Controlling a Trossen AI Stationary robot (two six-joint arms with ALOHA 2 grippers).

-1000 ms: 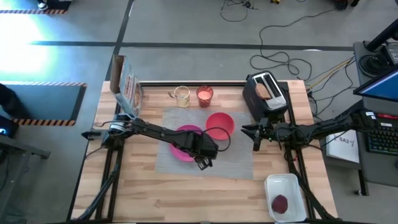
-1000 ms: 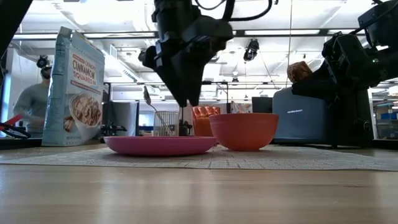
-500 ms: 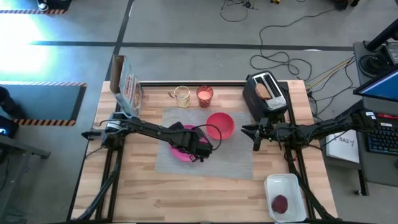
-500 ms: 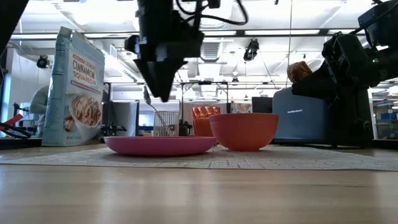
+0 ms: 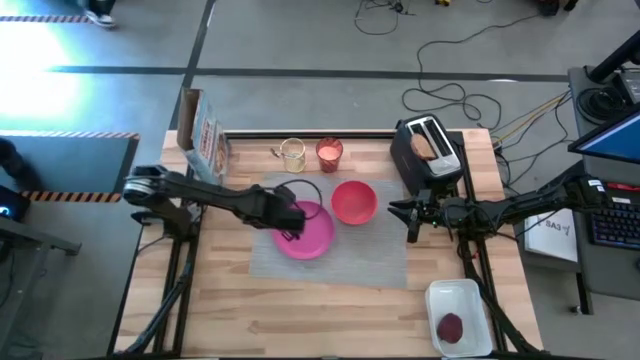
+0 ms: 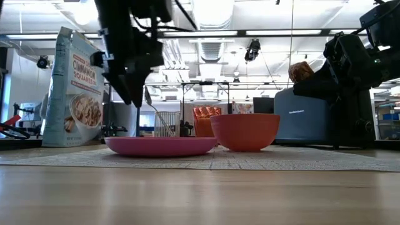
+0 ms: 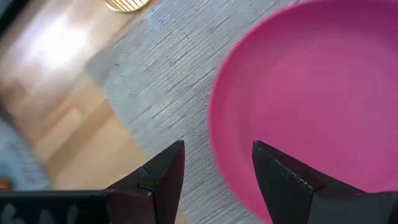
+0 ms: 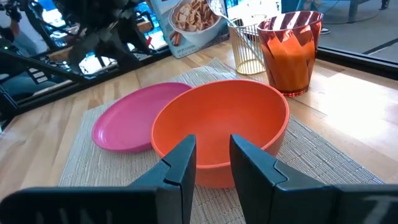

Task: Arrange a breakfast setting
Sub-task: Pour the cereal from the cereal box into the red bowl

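Since a second ago the left gripper [image 5: 289, 222] has pulled back from over the middle of the grey woven placemat [image 5: 385, 260] toward the table's left edge, and now hangs above the left rim of the pink plate [image 5: 312, 235]. Nothing else has shifted. Its fingers stand apart with nothing between them, and in the left wrist view they frame the plate's rim and the mat without touching either.

The plate lies flat on the placemat, with the red bowl [image 5: 353, 201] just beside it toward the toaster [image 5: 428, 152]. At the table's far edge stand the glass of orange drink [image 5: 329, 153] and a gold wire-mesh cup, with a metal spoon [image 6: 147, 97] standing in the cup, and a cereal box [image 5: 205, 140] at the far left corner. A toast slice [image 5: 424, 146] sticks up from the toaster, and a dark red patty [image 5: 451, 327] rests in a white tray [image 5: 459, 296] at the near right corner.

The plate and bowl look light, stiff and smooth, so a rim pinch would serve but could slip. The glass is fragile and full; it is best taken around its wall and kept upright. The spoon is thin and should be gripped by its handle. Toast is light and crumbly, needing a gentle pinch on its exposed top.

The right gripper [image 5: 411, 218] waits near the bowl's right side, fingers parted and empty.
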